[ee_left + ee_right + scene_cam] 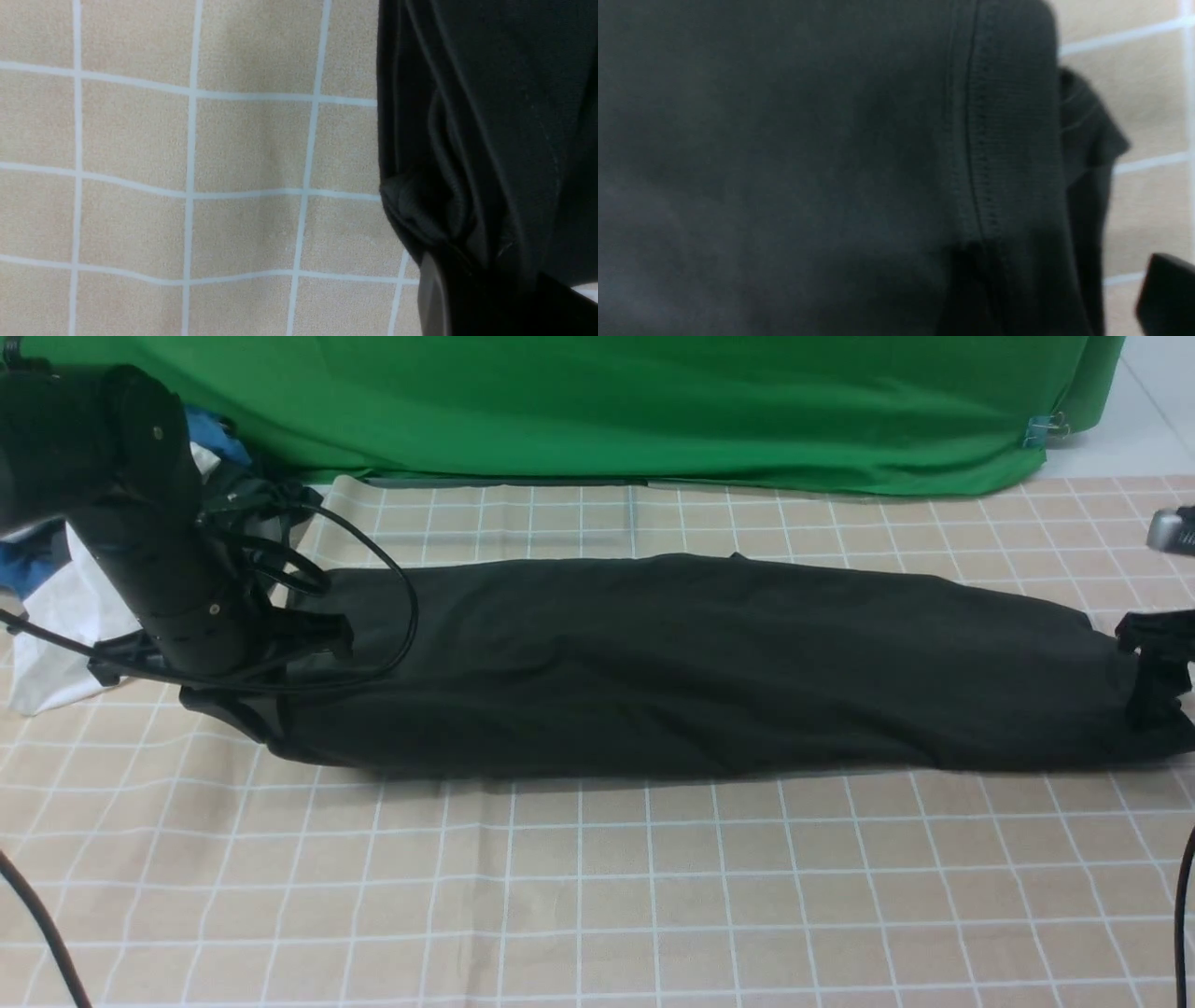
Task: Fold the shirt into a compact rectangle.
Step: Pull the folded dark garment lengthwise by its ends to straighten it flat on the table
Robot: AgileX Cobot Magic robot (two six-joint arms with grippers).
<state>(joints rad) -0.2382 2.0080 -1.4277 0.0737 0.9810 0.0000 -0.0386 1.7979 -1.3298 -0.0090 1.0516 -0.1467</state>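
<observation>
The black shirt [691, 663] lies as a long, narrow strip across the checked tablecloth, running from left to right. My left gripper [322, 637] is at its left end and is shut on bunched black cloth [467, 196]; one grey finger [432, 298] shows beside the folds. My right gripper [1158, 658] is at the shirt's right end. There the stitched hem [994, 140] fills the right wrist view. One dark fingertip [1167, 294] stands apart from the cloth with tablecloth showing between, so the jaws are open. The other finger is lost in the dark fabric.
A heap of white and blue clothes [56, 607] lies at the far left behind my left arm. A green backdrop [597, 411] closes off the back. Black cables [401, 597] loop over the shirt's left end. Bare tablecloth [597, 896] stretches in front of the shirt.
</observation>
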